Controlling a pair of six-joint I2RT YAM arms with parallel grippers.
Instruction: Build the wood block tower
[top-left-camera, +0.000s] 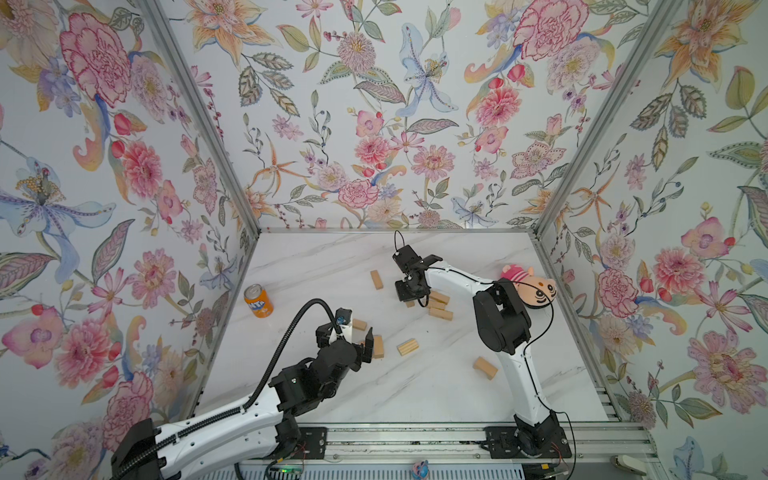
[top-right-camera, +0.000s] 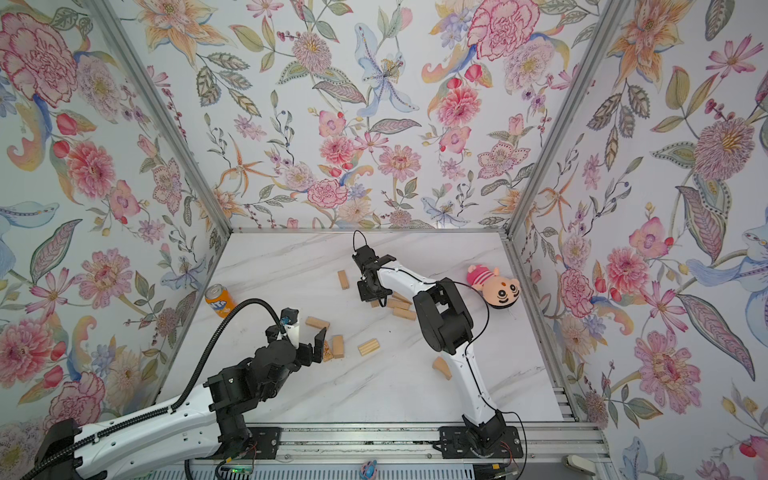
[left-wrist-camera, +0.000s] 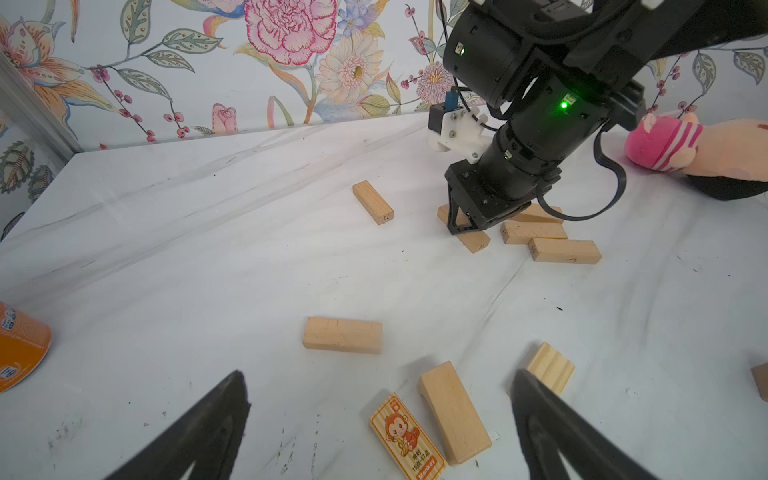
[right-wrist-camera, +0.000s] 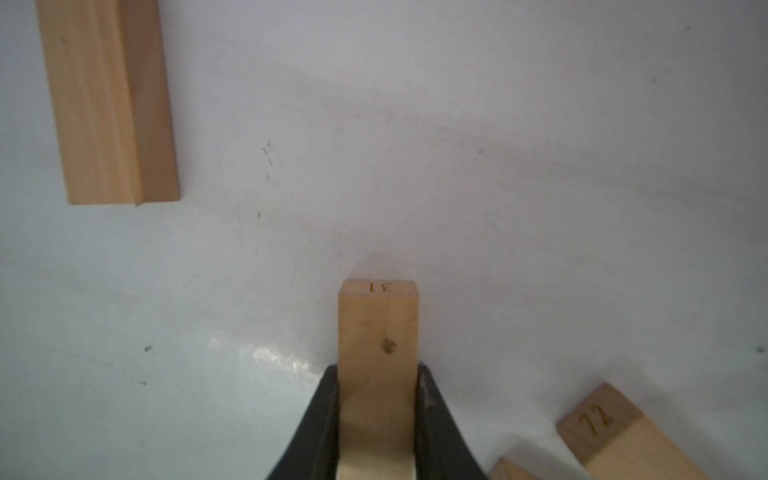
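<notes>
The can (top-left-camera: 257, 302) stands left, the doll (top-left-camera: 544, 287) right, and a cluster of blocks (top-left-camera: 440, 313) lies between them

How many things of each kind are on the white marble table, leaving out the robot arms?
Pale natural-wood blocks: 10
Orange soda can: 1
Pink-hatted plush doll: 1
Total: 12

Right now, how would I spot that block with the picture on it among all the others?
Find the orange soda can standing on the left, then the open left gripper to its right. Just ahead of it two blocks lie side by side: the printed block carries an orange monkey cartoon, its plain neighbour bare wood.
</notes>
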